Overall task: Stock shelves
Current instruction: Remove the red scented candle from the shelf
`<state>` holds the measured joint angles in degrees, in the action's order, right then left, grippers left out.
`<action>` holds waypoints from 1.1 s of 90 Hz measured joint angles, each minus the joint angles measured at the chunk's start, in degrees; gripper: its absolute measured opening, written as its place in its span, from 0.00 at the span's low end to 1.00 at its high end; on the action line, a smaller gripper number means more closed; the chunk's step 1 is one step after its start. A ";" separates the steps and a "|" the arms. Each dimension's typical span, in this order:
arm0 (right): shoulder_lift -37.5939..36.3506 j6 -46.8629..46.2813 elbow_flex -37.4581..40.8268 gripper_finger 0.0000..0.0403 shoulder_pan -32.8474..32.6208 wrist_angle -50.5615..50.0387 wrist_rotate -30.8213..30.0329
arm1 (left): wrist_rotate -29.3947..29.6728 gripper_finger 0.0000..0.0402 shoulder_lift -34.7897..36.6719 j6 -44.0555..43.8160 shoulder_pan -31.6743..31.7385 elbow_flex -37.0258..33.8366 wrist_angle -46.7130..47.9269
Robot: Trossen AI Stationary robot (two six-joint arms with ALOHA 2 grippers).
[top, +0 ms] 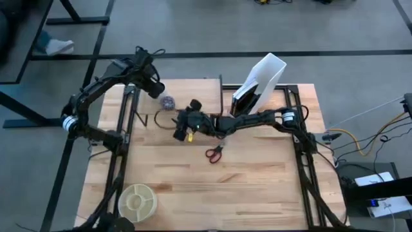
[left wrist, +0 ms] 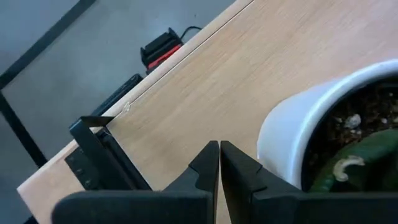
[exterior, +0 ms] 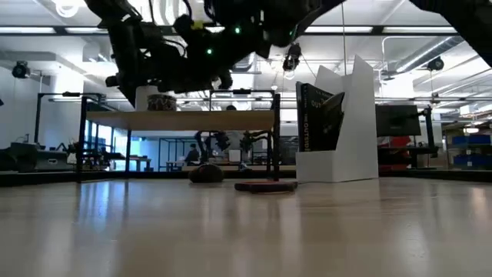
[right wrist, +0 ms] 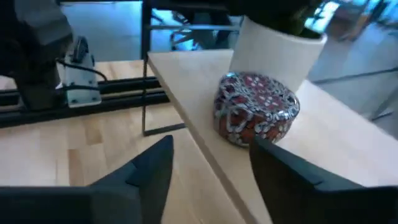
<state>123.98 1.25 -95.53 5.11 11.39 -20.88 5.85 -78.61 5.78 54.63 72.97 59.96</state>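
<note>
From above, we are seeing the table (top: 193,187) with both arms reaching toward its far side. The left gripper (top: 156,88) is hanging over the shelf (top: 187,103) near the far left corner, just beside a white plant pot. The right gripper (top: 182,126) is stretching leftward across the middle, close to a patterned tin. Scissors (top: 214,153) are lying mid-table, a round reel (top: 136,200) is sitting near the front left, and a white file holder (top: 262,77) is standing at the far edge.

At table height, we are looking at the shelf (exterior: 181,120) standing on thin black legs, with the file holder (exterior: 350,127) to its right, holding dark books (exterior: 317,115). The arms are hanging dark above the shelf top.

Through the left wrist camera, we are seeing the left gripper (left wrist: 219,163) with its fingers pressed together on nothing, next to a white plant pot (left wrist: 298,134) on the shelf (left wrist: 211,93).

Through the right wrist camera, we are seeing the right gripper (right wrist: 214,165) with its fingers spread wide and empty, facing the tin (right wrist: 255,109), which is sitting on the shelf (right wrist: 186,81) in front of the pot (right wrist: 273,46).
</note>
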 joint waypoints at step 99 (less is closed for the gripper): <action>0.04 -4.62 -0.33 0.86 4.82 2.63 7.21 | -1.04 0.00 -0.04 1.29 -1.96 -0.07 -0.89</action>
<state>124.03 -3.38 -95.86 9.94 14.02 -13.67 4.81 -78.65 7.07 52.66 72.90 59.07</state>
